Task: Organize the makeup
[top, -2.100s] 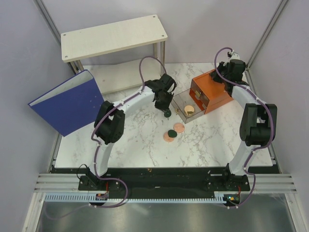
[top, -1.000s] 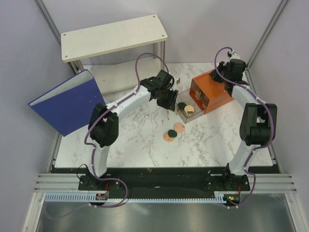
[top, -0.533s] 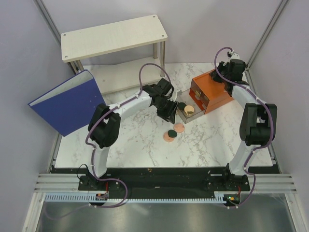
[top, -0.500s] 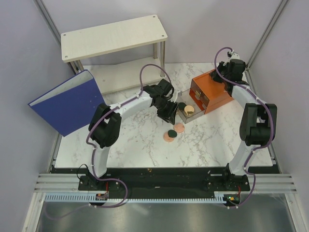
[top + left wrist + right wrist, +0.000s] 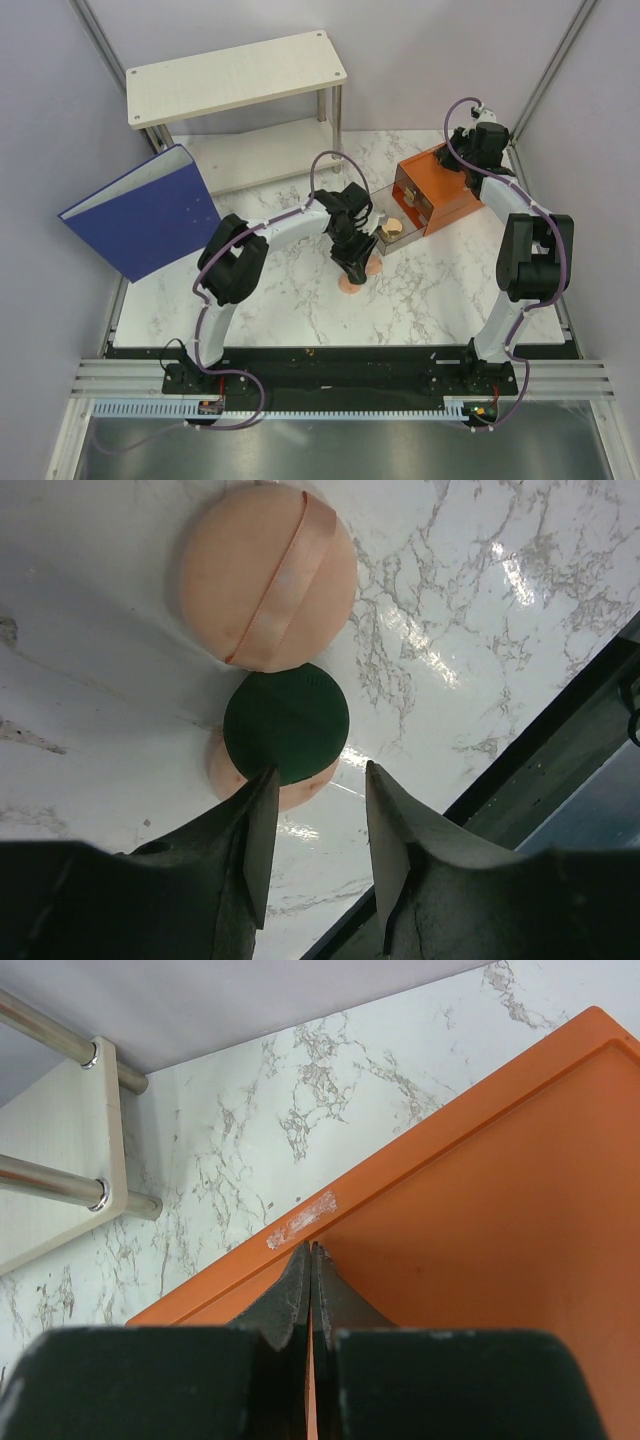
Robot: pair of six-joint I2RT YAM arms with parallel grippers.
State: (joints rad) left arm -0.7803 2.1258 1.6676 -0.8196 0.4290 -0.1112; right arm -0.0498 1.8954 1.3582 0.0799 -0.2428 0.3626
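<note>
Swinging away from the clear plastic drawer [image 5: 385,243], where it hung 0.5 s ago, the left gripper [image 5: 320,772] now points down over the loose discs on the white marble tabletop [image 5: 480,630]. Its 2 black fingers [image 5: 395,850] stand apart with nothing between them. Their tips bracket the near edge of a dark green round disc [image 5: 285,723]; whether they touch it I cannot tell. That disc lies flat on top of a peach-pink round disc [image 5: 225,765], which shows as a crescent under it beside 1 fingertip. Just beyond the green disc, edge to edge with it, lies a 2nd peach-pink round disc [image 5: 265,575] with a paler ribbon band across its face. Past the other finger runs the black rail [image 5: 560,740] at the table's edge. From above, the drawer stands pulled out of the orange box with drawers [image 5: 445,195] just past this gripper, and a round tan disc [image 5: 392,228] sits inside it.

The right gripper [image 5: 308,1252] has not shifted. Its fingers are pressed together and empty, with the tips at the rim of the orange box's flat top. Beyond that rim is marble, then the white wooden shelf [image 5: 55,1160] on chrome legs. Well away from both grippers leans a big blue binder [image 5: 140,215].
</note>
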